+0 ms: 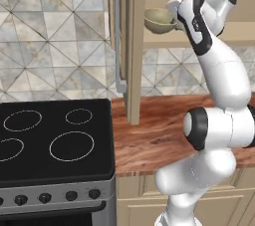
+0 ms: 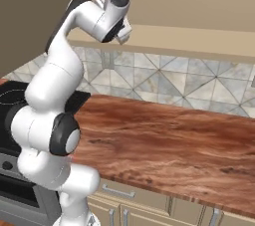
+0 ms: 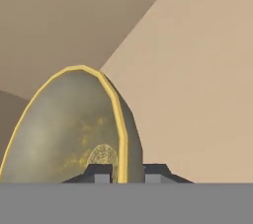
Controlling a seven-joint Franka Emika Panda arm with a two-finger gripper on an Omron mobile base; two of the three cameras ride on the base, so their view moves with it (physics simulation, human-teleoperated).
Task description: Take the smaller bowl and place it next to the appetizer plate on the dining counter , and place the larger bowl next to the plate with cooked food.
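Where the two dark fingertips rise in the hand view, the gripper point(image 3: 126, 172) is clamped narrow on the thin yellow rim of the smaller bowl point(image 3: 69, 134), one tip inside the rim and one outside it. That bowl has a greyish, yellow-mottled inside and a faint round pattern near the fingers, with plain beige cabinet panels behind it. From the left base view the bowl point(image 1: 158, 20) sits high up inside the open wall cupboard, near the front edge of the cupboard's floor, and the white hand meets it from the right. An open cupboard door point(image 1: 130, 46) with a long grey handle point(image 1: 120, 36) hangs just left of the bowl. Below, a reddish-brown wood-grain counter point(image 1: 149, 140) runs along the tiled wall, and a black stove point(image 1: 55, 140) adjoins the counter's left edge.
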